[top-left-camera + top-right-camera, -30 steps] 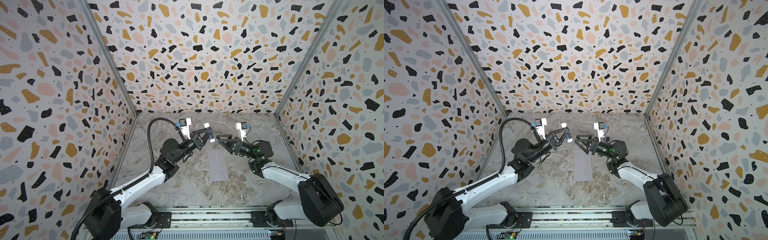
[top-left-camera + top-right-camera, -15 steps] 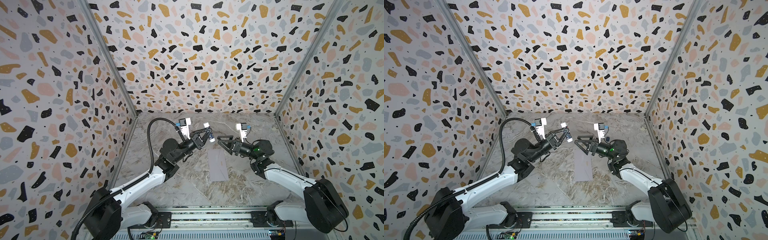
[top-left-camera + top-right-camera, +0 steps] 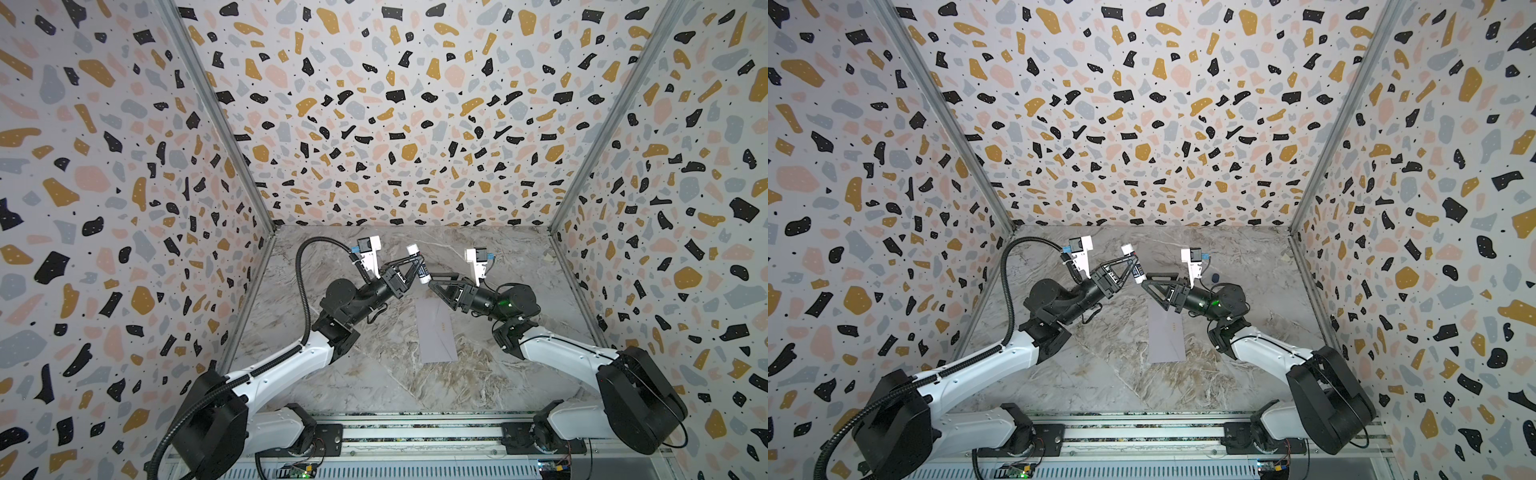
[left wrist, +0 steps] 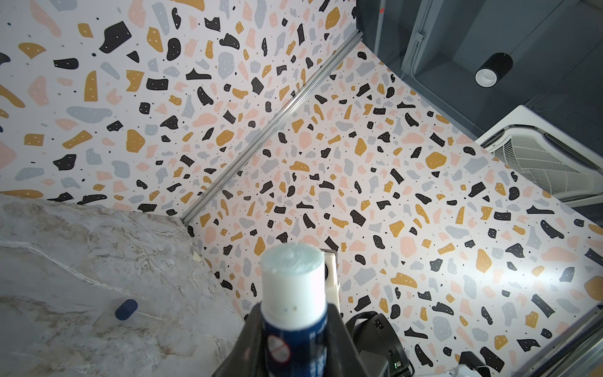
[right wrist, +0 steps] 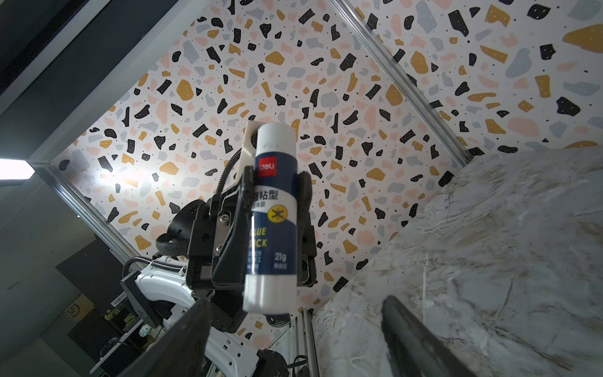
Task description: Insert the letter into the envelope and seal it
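Envelope (image 3: 436,330) lying flat mid-table, with a glue stick (image 3: 412,250) being held up in the air at its 12 o'clock end.

In both top views the lavender-grey envelope (image 3: 1167,336) is lying flat on the marble table (image 3: 374,374), its long sides running from 12 to 6 o'clock and its 12 o'clock end partly hidden under the right arm. Toward 11 o'clock of it, the left gripper (image 3: 417,266) is clamping the blue-and-white glue stick (image 5: 274,222) by its middle. From 1 o'clock, the right gripper (image 3: 432,280) is pointing at the stick's lower end; its jaws are standing wide apart, one on each side of that end and not touching it in the right wrist view. A small dark blue cylinder (image 3: 1214,276) is lying on the table at 1 o'clock of the envelope.
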